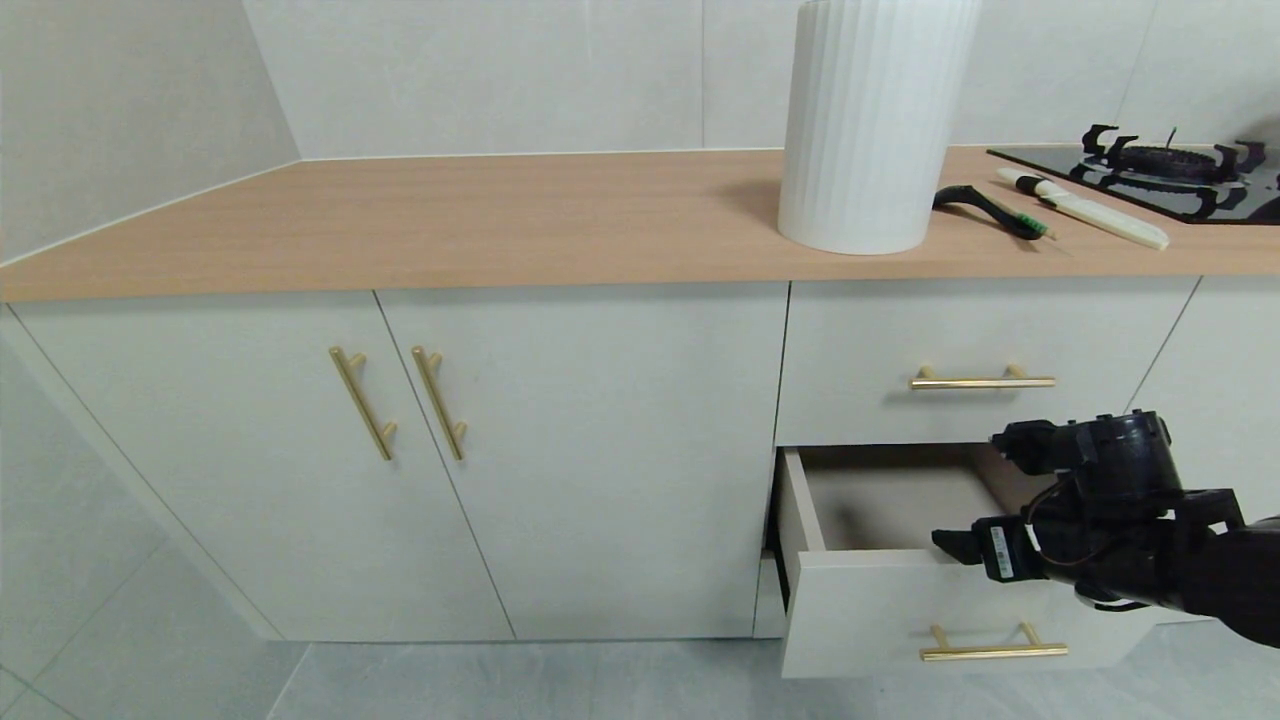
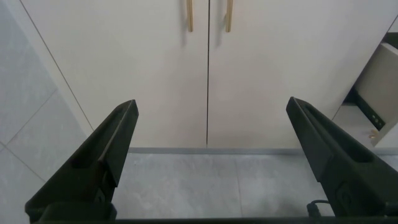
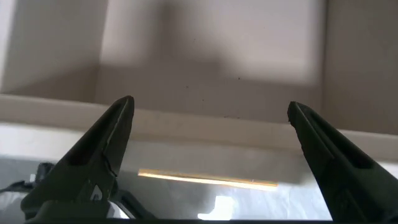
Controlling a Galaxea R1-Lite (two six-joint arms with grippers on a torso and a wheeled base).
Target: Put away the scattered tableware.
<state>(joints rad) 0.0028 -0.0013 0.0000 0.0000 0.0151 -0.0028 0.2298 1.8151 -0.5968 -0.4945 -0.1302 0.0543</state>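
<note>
Nearest, at 4 o'clock in the head view: right gripper (image 1: 965,490), black, fingers spread wide apart, poised above the front part of the open lower drawer (image 1: 870,600). In its own wrist view, same right gripper (image 3: 209,106) likewise parted, aimed into the pale drawer interior (image 3: 211,56), brass bar handle (image 3: 208,179) of the front panel in sight past the rim.

Left gripper (image 2: 211,107) also splayed open, low down, facing the shut double cabinet doors (image 2: 261,81) and the grey floor tiles (image 2: 205,180).

Open lower drawer pulled well out from the cabinet face at 4 o'clock. Directly above it, at 3 o'clock, upper drawer (image 1: 980,335), closed, with a level brass handle. At 8 to 9 o'clock, double cabinet doors, two brass handles side by side near the seam.

Farther back, wooden countertop (image 1: 450,220) across the whole width. On it at 1 o'clock, tall white ribbed cylinder (image 1: 868,120), upright. Just beside its base, toward 2 o'clock, black-handled utensil (image 1: 985,208) with a green end, lying flat. Next to that, white knife (image 1: 1085,208), also flat, roughly parallel; cannot tell whether touching. Both well apart from the open lower drawer and the right gripper.

Farthest, at 2 o'clock, black gas hob (image 1: 1150,175) with a burner grate, just beside the white knife. Behind everything, pale wall tiles (image 1: 500,70).
</note>
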